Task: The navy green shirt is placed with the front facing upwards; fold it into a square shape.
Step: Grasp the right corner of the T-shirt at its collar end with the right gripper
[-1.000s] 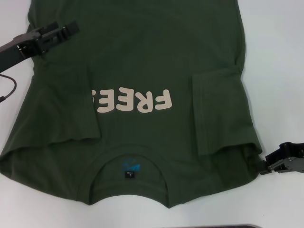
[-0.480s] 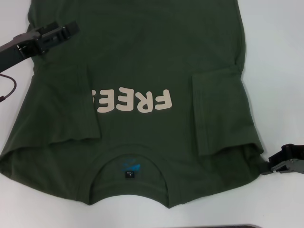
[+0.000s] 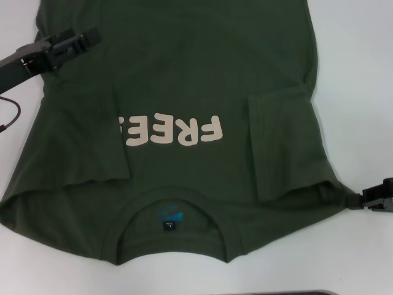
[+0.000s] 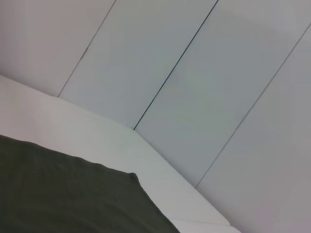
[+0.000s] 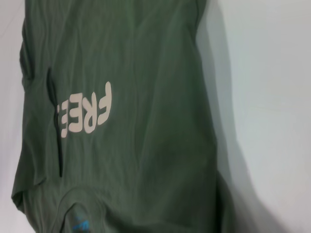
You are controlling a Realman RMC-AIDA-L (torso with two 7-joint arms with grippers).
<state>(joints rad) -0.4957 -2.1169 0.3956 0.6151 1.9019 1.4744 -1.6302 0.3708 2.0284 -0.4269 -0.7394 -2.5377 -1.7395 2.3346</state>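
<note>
One dark olive-green short-sleeved cotton shirt (image 3: 184, 98) lies spread front up on the white table (image 3: 359, 74), collar at the near edge and cream "FREE" lettering (image 3: 175, 131) across its middle. It has one small black neck tag (image 3: 168, 227) with blue print beside it inside the collar. Both of its two sleeves are folded inward over the body, the left one covering the end of the lettering. Two black grippers are in view. The left gripper (image 3: 86, 38) hovers over the shirt's far left edge; I cannot tell how far its fingers are apart, but they hold no cloth. The right gripper (image 3: 359, 200) sits at the near right corner, gripping the shirt's edge, which is drawn to a point there.
</note>
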